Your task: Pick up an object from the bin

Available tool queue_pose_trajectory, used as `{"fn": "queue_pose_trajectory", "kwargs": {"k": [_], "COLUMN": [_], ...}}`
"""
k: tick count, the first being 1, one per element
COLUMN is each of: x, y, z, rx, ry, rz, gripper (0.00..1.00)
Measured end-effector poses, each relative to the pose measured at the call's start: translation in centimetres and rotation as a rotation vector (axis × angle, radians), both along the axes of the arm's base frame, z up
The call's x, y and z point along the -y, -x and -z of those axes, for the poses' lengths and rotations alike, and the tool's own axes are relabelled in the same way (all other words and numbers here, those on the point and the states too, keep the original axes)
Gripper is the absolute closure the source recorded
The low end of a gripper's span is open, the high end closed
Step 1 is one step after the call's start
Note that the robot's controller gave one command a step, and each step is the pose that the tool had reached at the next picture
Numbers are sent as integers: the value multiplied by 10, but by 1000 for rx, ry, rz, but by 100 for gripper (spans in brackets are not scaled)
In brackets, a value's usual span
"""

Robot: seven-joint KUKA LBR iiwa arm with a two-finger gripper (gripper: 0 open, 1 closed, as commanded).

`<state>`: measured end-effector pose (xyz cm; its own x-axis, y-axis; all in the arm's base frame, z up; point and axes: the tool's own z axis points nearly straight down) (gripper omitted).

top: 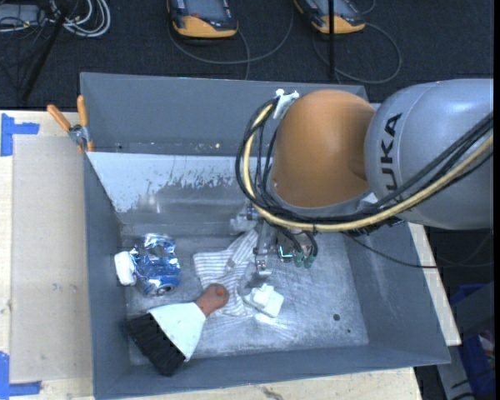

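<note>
The grey metal bin (333, 298), scuffed on its sloped walls, was seen with the arm (433, 157) reaching in from the right, its smooth orange wrist cover (317, 148) looped with cables. The end effector (260, 275) was placed low at the middle of the floor, upon a limp, striped white cloth (221, 265). Whether it was set wide or narrow could not be told. The step was judged to be the approach for a grasp, since nothing was seen held. A closure on the soft folds and a straight lift would be called for next. Near the cloth were found a brush (173, 327) with brown handle, white body and black bristles, a crumpled blue foil packet (157, 265), and a small white block (269, 300).
</note>
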<state>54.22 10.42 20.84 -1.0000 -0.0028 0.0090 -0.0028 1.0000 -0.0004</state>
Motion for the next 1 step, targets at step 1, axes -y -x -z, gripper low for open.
{"fn": "queue_pose_trajectory", "kwargs": {"k": [1], "x": [0], "y": [-2], "z": [-4], "rx": [8], "ry": [-1], "rz": [2], "gripper": [0]}}
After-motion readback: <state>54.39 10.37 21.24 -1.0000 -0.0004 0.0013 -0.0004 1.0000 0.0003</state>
